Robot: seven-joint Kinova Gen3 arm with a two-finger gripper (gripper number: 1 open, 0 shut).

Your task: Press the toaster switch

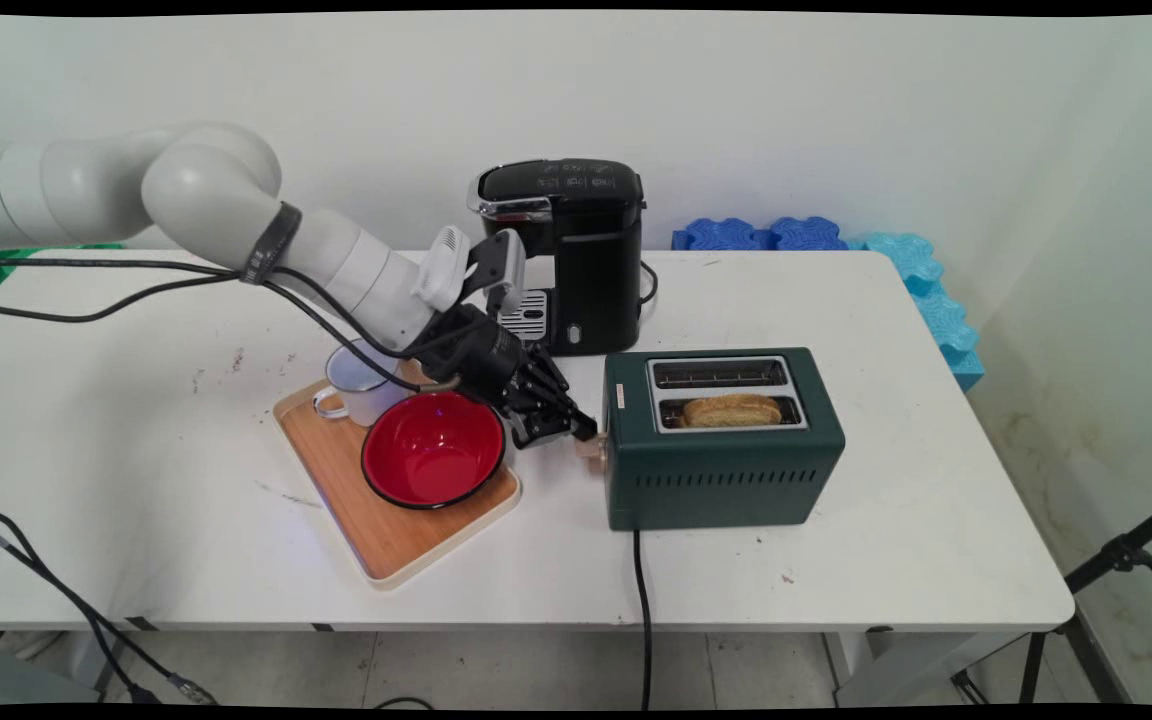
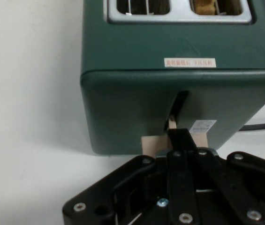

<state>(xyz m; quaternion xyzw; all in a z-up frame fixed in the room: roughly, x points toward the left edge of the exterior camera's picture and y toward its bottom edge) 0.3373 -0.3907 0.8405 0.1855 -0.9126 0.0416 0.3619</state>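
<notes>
A dark green two-slot toaster [image 1: 726, 470] stands right of centre on the white table, with a slice of toast [image 1: 733, 410] in its near slot. My gripper [image 1: 581, 428] is at the toaster's left end, shut, its tips resting on the tan wooden lever [image 1: 591, 448]. In the hand view the closed fingertips [image 2: 179, 137] lie over the lever [image 2: 152, 143], which sits at the bottom of its slot in the toaster's [image 2: 137, 93] end face. The toast [image 2: 205, 5] shows at the top edge.
Left of the gripper a wooden tray [image 1: 396, 545] carries a red bowl [image 1: 433, 450] and a white enamel mug [image 1: 361, 385]. A black coffee machine [image 1: 576, 250] stands behind. The toaster's cord [image 1: 641, 590] runs over the front edge. Blue foam blocks [image 1: 836, 235] line the back right.
</notes>
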